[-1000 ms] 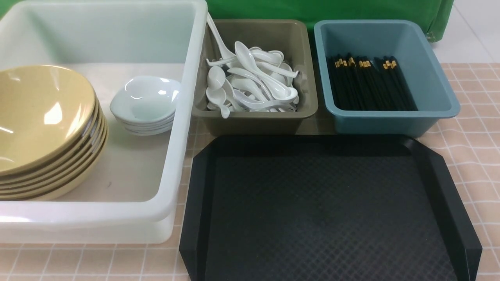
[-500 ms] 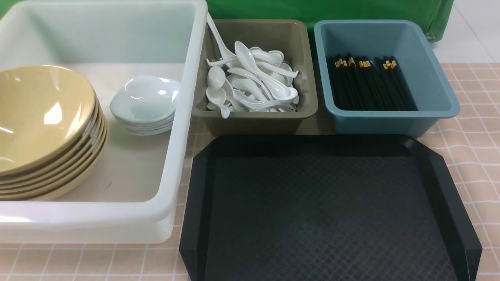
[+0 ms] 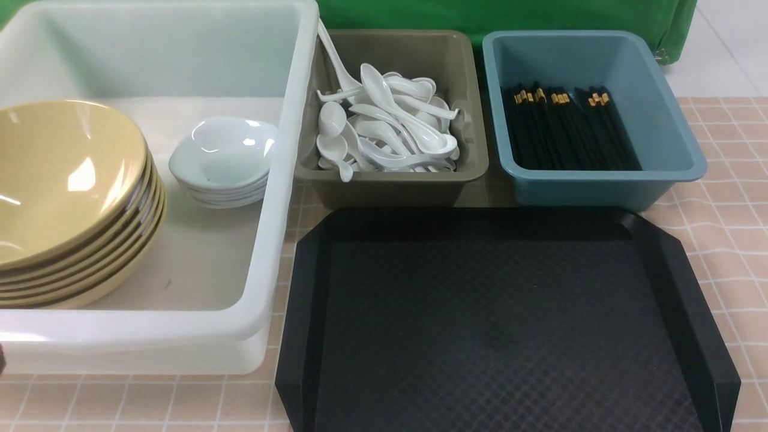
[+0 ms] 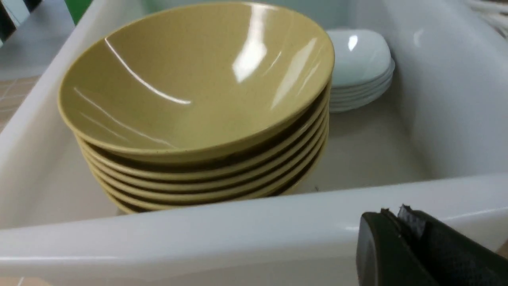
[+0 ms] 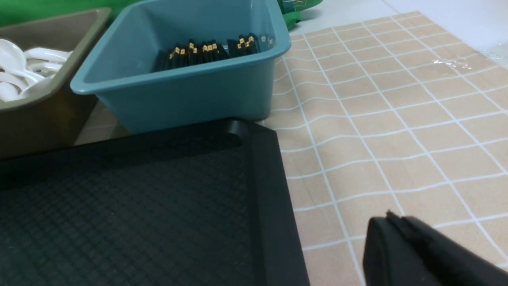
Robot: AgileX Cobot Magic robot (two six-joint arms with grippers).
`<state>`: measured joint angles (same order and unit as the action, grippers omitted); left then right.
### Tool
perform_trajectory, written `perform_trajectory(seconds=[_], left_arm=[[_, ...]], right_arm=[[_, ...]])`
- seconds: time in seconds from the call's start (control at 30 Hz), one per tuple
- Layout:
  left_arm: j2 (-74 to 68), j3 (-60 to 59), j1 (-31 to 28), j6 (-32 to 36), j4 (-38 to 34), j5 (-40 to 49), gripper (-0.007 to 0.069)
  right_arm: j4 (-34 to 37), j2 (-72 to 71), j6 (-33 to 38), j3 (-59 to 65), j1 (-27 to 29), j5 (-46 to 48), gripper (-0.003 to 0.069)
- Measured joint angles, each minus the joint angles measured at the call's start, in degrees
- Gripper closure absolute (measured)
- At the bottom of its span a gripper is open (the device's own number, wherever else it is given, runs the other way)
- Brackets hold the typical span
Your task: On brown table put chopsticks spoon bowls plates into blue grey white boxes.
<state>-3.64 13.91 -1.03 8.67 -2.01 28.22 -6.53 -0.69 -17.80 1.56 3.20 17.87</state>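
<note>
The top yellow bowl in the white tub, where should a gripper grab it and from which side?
Probably at the rim of the top yellow bowl, on the side facing the small white plates, coming from above. The bowl is wide and shallow, so only its thin lip fits between jaws. It tilts, and that edge stands proud of the stack below with bare tub floor beside it.

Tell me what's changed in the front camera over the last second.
Almost nothing. A small dark shape has appeared at the left edge, beside the large translucent white tub; what it is can't be told. The stacked mustard-yellow bowls, small white dishes, white spoons and black chopsticks lie unmoved.
</note>
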Motion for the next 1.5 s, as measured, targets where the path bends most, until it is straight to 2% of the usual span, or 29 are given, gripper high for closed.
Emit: perform_trajectory(seconds=[0.13, 0.3, 0.5, 1.5], left_arm=[[3.93, -9.43, -1.17, 0.0, -3.05, -10.65, 0.0622], [4.27, -15.05, -2.56, -1.08, -4.42, -15.01, 0.0622], [4.27, -15.35, -1.35, -2.4, -4.55, -10.71, 0.0622], [4.27, -15.35, -0.98, -1.69, -4.65, -10.71, 0.0622]], right_arm=[[0.0, 0.0, 0.0, 0.0, 0.0, 0.0, 0.0605], [0.0, 0.0, 0.0, 0.0, 0.0, 0.0, 0.0601], [0.0, 0.0, 0.0, 0.0, 0.0, 0.0, 0.0596], [0.0, 0.0, 0.05, 0.0, 0.0, 0.05, 0.0576]])
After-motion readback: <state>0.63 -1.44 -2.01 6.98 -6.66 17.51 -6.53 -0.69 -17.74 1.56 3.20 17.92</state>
